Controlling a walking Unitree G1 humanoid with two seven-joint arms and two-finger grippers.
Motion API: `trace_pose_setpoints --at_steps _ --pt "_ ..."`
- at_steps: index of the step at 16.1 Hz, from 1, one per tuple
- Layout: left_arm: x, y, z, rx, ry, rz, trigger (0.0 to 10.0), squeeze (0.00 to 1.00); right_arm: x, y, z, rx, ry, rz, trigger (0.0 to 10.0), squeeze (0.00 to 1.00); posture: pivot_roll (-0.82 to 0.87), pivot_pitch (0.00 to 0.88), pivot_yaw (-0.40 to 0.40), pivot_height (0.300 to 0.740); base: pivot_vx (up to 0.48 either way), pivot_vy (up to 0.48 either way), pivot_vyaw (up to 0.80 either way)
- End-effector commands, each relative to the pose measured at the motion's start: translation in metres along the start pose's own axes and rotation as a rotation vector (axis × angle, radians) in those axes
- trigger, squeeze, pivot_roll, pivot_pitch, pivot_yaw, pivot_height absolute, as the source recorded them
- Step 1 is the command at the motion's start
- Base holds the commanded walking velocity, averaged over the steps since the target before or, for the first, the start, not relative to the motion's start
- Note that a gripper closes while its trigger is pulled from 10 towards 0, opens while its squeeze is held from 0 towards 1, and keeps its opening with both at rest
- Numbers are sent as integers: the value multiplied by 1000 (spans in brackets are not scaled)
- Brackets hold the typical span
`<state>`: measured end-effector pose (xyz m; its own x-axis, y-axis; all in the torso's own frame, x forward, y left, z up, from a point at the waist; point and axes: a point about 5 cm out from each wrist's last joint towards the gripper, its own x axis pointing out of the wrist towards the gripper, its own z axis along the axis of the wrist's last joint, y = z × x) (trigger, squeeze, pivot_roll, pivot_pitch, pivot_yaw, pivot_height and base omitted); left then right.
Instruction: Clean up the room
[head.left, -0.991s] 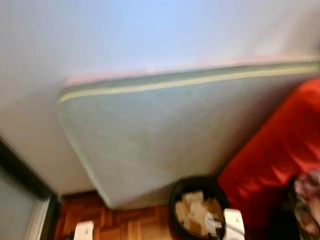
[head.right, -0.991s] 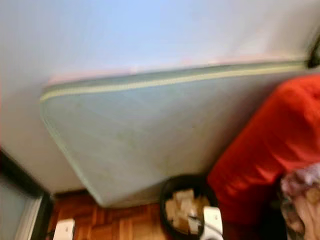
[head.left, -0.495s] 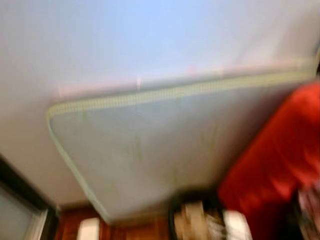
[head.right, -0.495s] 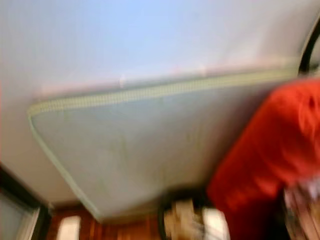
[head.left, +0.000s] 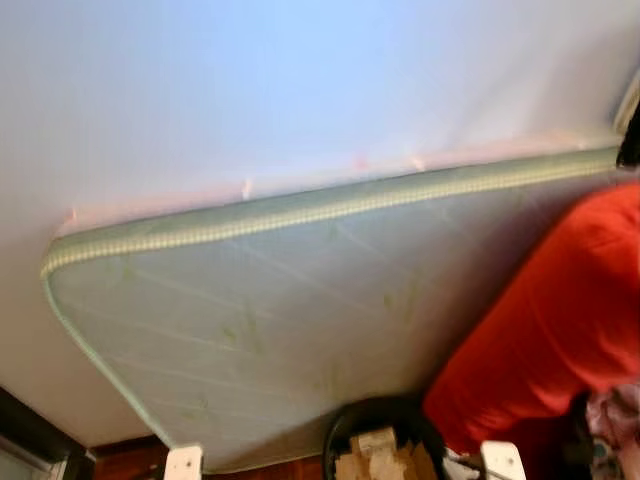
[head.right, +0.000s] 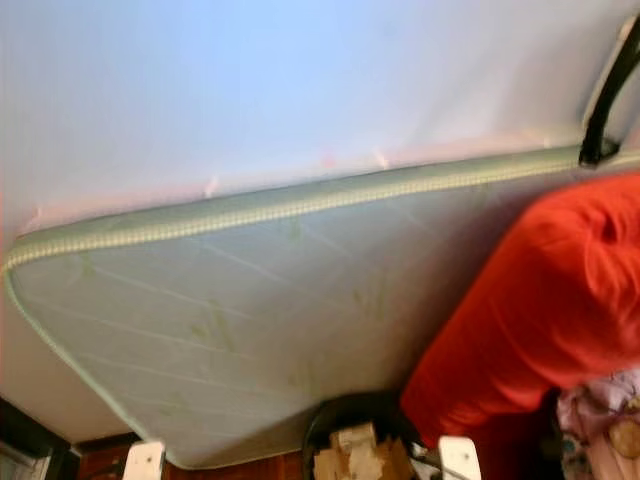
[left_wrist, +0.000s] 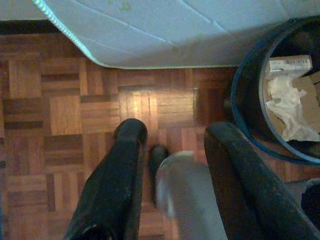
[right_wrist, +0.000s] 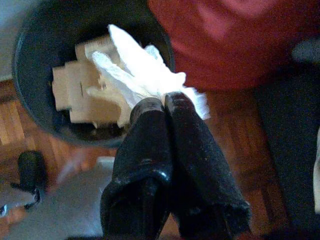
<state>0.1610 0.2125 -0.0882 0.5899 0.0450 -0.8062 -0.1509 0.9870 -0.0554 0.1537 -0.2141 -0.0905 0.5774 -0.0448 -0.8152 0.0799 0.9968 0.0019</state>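
A dark round bin (head.left: 378, 440) with cardboard scraps (right_wrist: 80, 95) inside stands on the parquet floor at the foot of a leaning mattress. In the right wrist view my right gripper (right_wrist: 162, 102) is shut on a crumpled white tissue (right_wrist: 142, 75), held just over the bin's rim (right_wrist: 30, 35). In the left wrist view my left gripper (left_wrist: 172, 135) is open over bare parquet, with the bin (left_wrist: 250, 115) a little to one side and nothing between its fingers (left_wrist: 120, 165).
A pale green mattress (head.left: 280, 320) leans against the white wall. A red cushion or beanbag (head.left: 560, 330) sits right of the bin, with patterned fabric (head.right: 600, 420) beside it. A dark door frame (head.left: 30, 430) is at lower left.
The camera has tilted up and turned slightly, so the mattress fills more of the picture and the floor has mostly slid out of it. The blur has cleared.
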Motion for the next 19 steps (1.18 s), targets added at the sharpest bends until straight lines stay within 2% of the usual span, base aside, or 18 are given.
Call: trace_pose_setpoints --at_steps 1,3,6,7,9,10,12,15,19 --pt "-3 12 -3 15 8 29 10000 0 4 16 13 4 -47 50 10000 0 -28 0 -5 740 0 0 0" --pt "-3 11 -2 14 -3 20 10000 0 7 23 24 -9 -77 80 10000 0 -25 0 -5 740 0 0 0" --pt "-2 10 4 23 -46 7 10000 0 11 47 49 -27 -167 164 10000 0 -25 1 -5 740 0 0 0" --pt "-1 8 14 24 -91 -8 10000 0 12 57 60 -30 -207 187 10000 0 -23 5 -5 740 0 0 0" --pt "1 5 27 23 -142 -22 10000 0 12 61 69 -6 -240 196 10000 0 -19 6 -4 740 0 0 0" --pt "4 -2 52 25 -248 -53 10000 0 12 66 79 11 -274 222 10000 0 -7 5 -8 740 0 0 0" --pt "4 -11 77 19 -356 -78 10000 0 11 76 91 24 -319 272 10000 0 1 4 -12 740 0 0 0" --pt "4 -28 100 21 -451 -110 10000 0 10 87 103 18 -363 288 10000 0 13 2 -17 740 0 0 0" --pt "-1 -35 118 35 -574 -146 10000 0 10 87 107 16 -378 249 10000 0 30 0 -26 740 0 0 0"
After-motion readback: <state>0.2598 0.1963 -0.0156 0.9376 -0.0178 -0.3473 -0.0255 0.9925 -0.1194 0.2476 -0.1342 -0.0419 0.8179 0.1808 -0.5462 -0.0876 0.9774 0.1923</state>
